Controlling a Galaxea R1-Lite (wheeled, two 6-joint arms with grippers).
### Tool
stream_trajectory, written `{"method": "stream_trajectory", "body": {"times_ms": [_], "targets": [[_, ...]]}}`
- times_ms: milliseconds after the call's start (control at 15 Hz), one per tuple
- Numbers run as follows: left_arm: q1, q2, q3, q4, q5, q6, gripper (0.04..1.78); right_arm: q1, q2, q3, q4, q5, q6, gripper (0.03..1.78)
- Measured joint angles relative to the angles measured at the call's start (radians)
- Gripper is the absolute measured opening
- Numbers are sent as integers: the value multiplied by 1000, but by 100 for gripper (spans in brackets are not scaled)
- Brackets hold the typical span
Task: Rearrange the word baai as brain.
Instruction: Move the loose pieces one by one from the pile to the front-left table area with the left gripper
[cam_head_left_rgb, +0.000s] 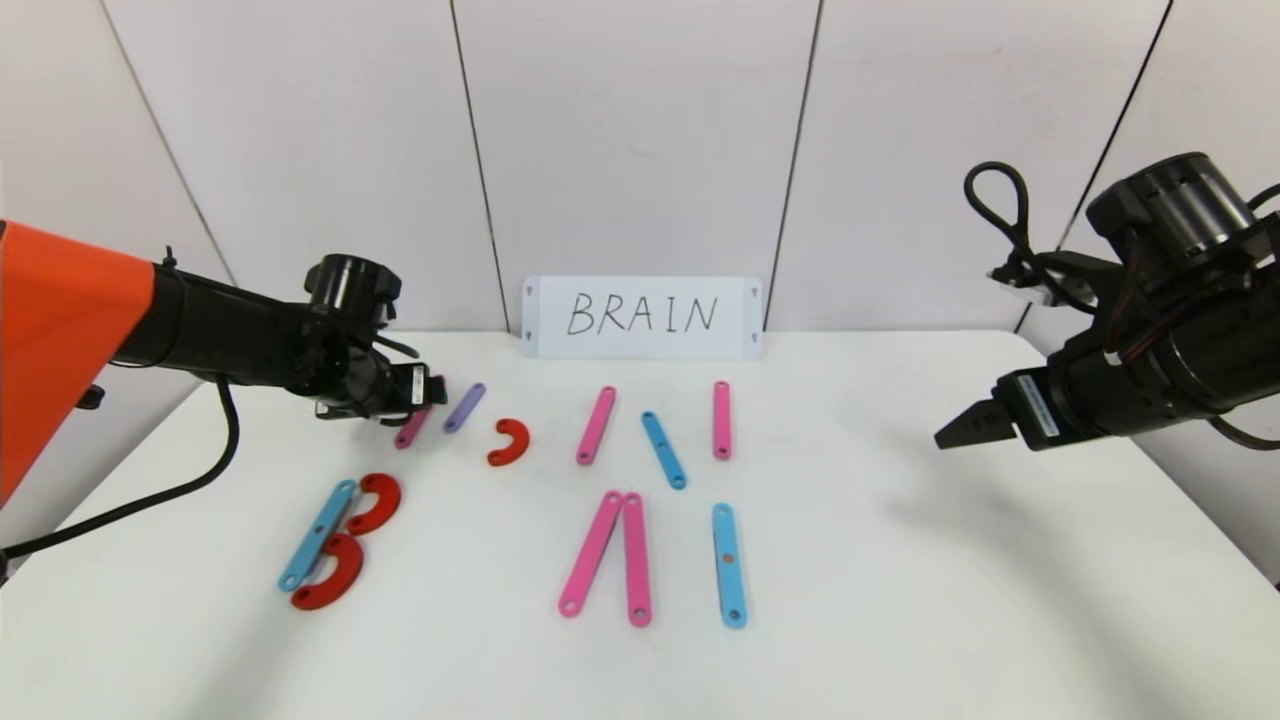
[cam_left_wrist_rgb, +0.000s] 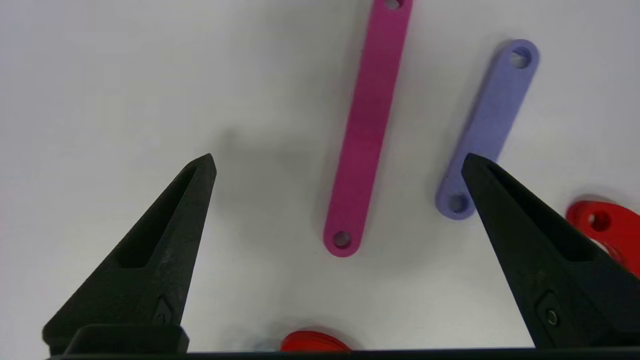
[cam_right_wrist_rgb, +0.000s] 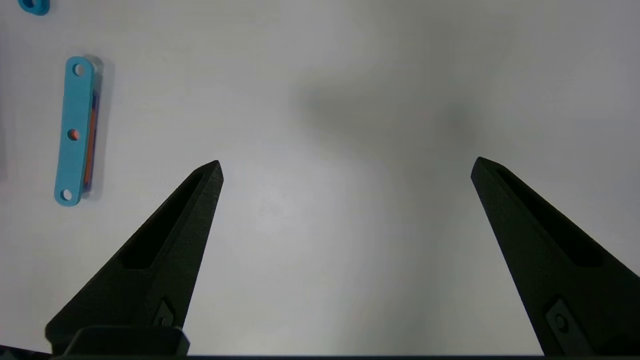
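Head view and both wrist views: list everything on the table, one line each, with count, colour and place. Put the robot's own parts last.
Red C-curves: three; two against the blue strip, near left, making a B; one alone, farther back.
Blue strips: three; one in the B; one slanted, centre rear; one upright, near centre-right.
Pink strips: five; one under the left gripper; two centre rear; two meeting at their far ends, near centre.
Purple strip: one, beside the leftmost pink strip.
White card: one, handwritten BRAIN, at the wall.
Table: one, white.
Left gripper: open, over the leftmost pink strip.
Right gripper: open, over bare table at right.
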Motion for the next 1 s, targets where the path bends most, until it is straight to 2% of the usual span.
{"method": "stream_trajectory", "body": {"times_ms": [1000], "targets": [[14, 43, -2, -44, -49, 32, 172, 9, 4, 5, -1, -2, 0, 174]]}}
